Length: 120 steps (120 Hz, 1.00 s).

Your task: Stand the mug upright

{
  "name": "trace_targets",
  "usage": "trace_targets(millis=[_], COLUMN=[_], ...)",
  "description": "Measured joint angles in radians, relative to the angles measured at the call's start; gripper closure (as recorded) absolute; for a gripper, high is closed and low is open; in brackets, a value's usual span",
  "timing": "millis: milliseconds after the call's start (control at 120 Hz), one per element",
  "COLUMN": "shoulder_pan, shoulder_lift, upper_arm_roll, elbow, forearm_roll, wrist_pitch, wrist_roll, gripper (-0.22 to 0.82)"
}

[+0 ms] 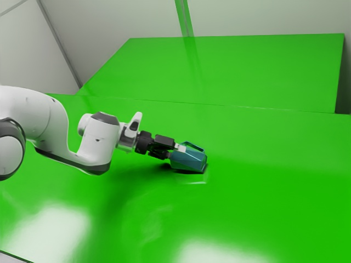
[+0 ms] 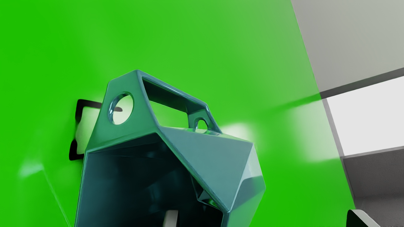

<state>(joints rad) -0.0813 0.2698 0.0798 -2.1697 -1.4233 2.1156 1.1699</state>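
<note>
Evidently, the mug point(image 1: 188, 160) lies on its side, in from the table's point(image 1: 274, 181) far edge; the open tool point(image 2: 263, 215) straddles its wall and should close squarely before turning it.

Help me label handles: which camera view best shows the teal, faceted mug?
The wrist view: it shows the mug close up, its pierced handle and open mouth plain. The exterior view shows it smaller, on its side at the black two-finger gripper, the handle a thin loop.
</note>
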Motion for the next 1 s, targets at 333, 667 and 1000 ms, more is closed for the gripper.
trace_targets(millis=[333, 667, 1000], shoulder_pan=[-0.015, -0.017, -0.024], shoulder_lift=[0.005, 0.004, -0.020], upper_arm_roll=[-0.001, -0.002, -0.006], elbow=[0.005, 0.005, 0.005], forearm_roll=[-0.012, -0.010, -0.002], wrist_pitch=[0.000, 0.001, 0.003], wrist_roll=[-0.001, -0.051, -0.078], gripper=[0.25, 0.59, 0.76])
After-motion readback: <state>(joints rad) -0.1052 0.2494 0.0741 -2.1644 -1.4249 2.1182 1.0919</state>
